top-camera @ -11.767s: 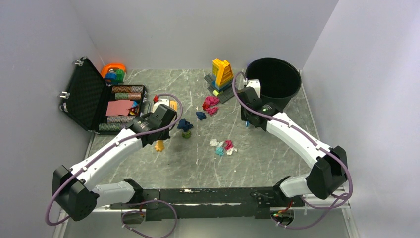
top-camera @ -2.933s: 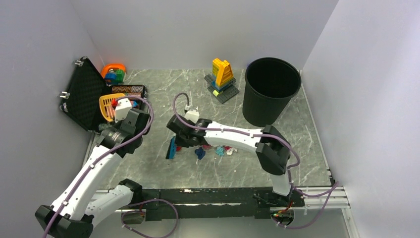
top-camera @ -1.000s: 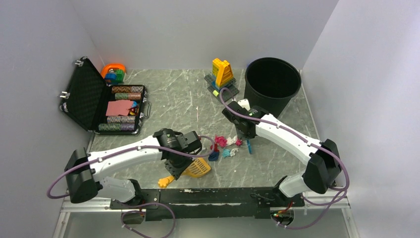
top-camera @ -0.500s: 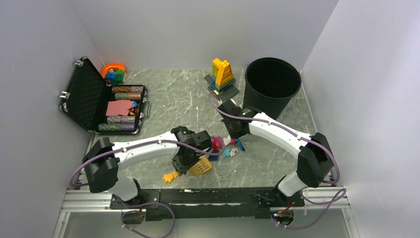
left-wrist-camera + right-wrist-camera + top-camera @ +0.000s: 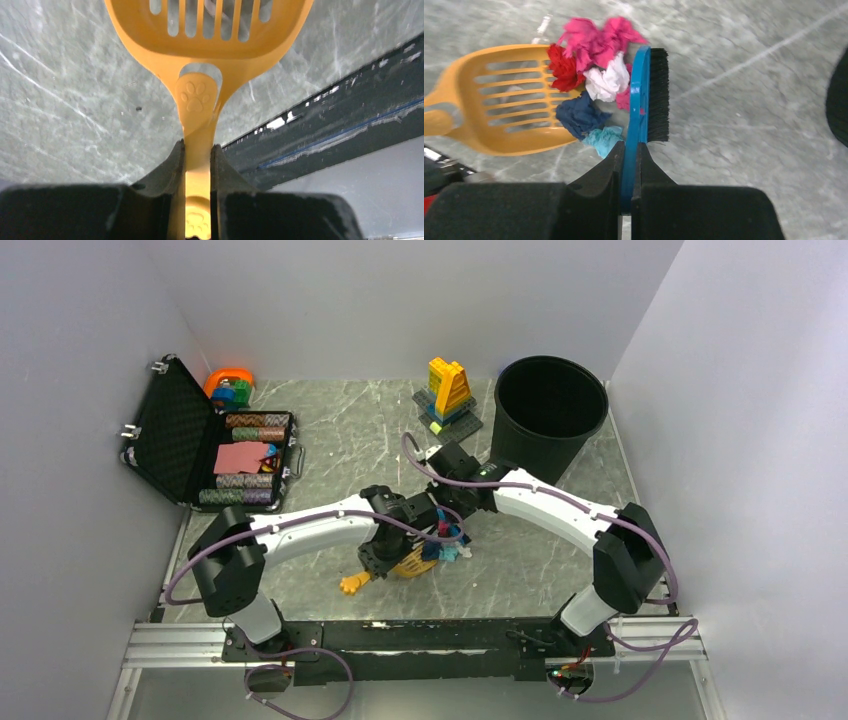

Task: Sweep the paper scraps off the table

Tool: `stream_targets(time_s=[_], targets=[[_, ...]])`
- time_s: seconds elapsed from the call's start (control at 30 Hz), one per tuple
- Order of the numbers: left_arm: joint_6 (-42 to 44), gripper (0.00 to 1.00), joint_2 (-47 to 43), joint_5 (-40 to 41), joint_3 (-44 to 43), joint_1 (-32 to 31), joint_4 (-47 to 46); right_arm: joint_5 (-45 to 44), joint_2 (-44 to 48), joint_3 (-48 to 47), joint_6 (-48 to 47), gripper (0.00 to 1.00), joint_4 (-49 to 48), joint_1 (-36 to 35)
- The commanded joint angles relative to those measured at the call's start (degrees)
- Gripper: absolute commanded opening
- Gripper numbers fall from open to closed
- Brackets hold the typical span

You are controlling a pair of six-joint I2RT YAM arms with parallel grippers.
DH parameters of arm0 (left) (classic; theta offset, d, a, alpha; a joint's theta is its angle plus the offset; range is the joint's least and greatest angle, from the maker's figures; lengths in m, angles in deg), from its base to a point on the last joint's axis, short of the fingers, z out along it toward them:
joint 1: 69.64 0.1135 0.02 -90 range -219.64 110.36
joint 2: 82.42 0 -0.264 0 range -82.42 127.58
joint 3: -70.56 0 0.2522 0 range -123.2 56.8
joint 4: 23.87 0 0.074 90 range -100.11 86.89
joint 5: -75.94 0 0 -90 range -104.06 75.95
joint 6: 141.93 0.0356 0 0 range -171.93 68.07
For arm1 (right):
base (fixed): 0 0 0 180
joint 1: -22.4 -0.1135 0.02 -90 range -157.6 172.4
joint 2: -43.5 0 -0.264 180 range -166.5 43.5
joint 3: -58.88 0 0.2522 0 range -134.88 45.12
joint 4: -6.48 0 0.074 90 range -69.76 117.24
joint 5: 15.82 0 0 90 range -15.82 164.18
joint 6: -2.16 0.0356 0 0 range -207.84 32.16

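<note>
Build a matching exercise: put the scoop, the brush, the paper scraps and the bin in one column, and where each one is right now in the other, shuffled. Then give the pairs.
Things
1. orange scoop
2. blue brush
3. paper scraps
4. black bin

Places
A. bunched between the two tools, against the back of the brush
B. clamped by its handle in the left gripper
C. standing upright at the far right, held by nothing
D. clamped in the right gripper

Pairs: 1-B, 2-D, 3-A, 4-C
</note>
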Motion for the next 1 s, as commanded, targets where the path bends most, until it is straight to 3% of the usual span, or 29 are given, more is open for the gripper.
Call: stream_targets(time_s=[0.0, 0.2, 0.4, 0.8, 0.97], targets=[[1.7, 0.00, 1.2, 2.2, -2.3, 0.9, -2.4, 14.3, 0.4, 0.7, -1.0, 0.00, -7.7, -1.1], [2.9, 0.00, 1.3, 1.9, -0.8, 0.8, -6.1, 23.1, 4.5, 1.8, -1.2, 0.00, -11.6, -1.1], [2.5, 0.00, 1.3, 4.4, 0.8, 0.6, -7.8, 22.5, 6.8, 0.9, -2.3, 0.00, -7.9, -1.1], [-1.1, 0.00, -5.5, 8.2, 5.4, -0.4, -15.5, 7.2, 11.4, -2.2, 1.6, 0.00, 0.4, 2.2], [-1.1, 0.00, -8.5, 11.3, 6.2, -2.3, -17.3, 6.3, 13.3, -3.8, 0.7, 0.00, 3.3, 2.3]])
